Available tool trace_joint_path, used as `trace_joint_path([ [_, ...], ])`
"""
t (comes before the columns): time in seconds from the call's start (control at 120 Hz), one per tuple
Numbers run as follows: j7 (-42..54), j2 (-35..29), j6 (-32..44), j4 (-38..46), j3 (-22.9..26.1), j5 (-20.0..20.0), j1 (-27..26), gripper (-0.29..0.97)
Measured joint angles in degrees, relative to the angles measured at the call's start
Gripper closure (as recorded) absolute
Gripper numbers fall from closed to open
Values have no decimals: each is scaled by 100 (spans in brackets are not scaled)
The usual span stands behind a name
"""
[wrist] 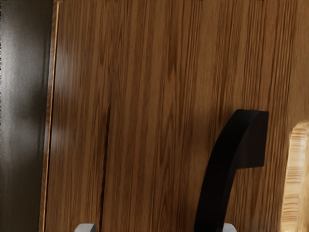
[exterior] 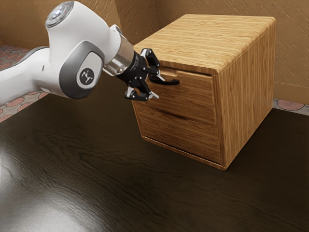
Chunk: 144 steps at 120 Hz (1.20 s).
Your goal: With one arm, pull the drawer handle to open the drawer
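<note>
A wooden cabinet (exterior: 246, 82) stands on the dark table, with an upper drawer (exterior: 193, 94) over a lower drawer (exterior: 183, 128). The upper drawer carries a curved black handle (exterior: 168, 81). My black gripper (exterior: 154, 79) is at that handle, open, its fingers spread above and below the bar. In the wrist view the handle (wrist: 231, 169) runs across the drawer front (wrist: 159, 96) and ends beside one grey fingertip (wrist: 227, 227); the other fingertip (wrist: 86, 227) stands well apart from it. A narrow shadowed gap shows along the upper drawer's top edge.
The dark glossy table (exterior: 120, 183) stretches wide in front of the cabinet. Tan walls stand behind it and a patterned floor (exterior: 14, 104) lies at the exterior view's left. My white arm comes in from the upper left.
</note>
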State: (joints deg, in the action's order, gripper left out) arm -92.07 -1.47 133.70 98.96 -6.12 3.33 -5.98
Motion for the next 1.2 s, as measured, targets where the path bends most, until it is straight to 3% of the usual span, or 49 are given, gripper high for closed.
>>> trace_joint_path([
  [0.5, 56, -219, -338, 31, -19, 0, -10, 66],
  [1.2, 88, -802, -641, 528, -38, 0, -32, 71],
])
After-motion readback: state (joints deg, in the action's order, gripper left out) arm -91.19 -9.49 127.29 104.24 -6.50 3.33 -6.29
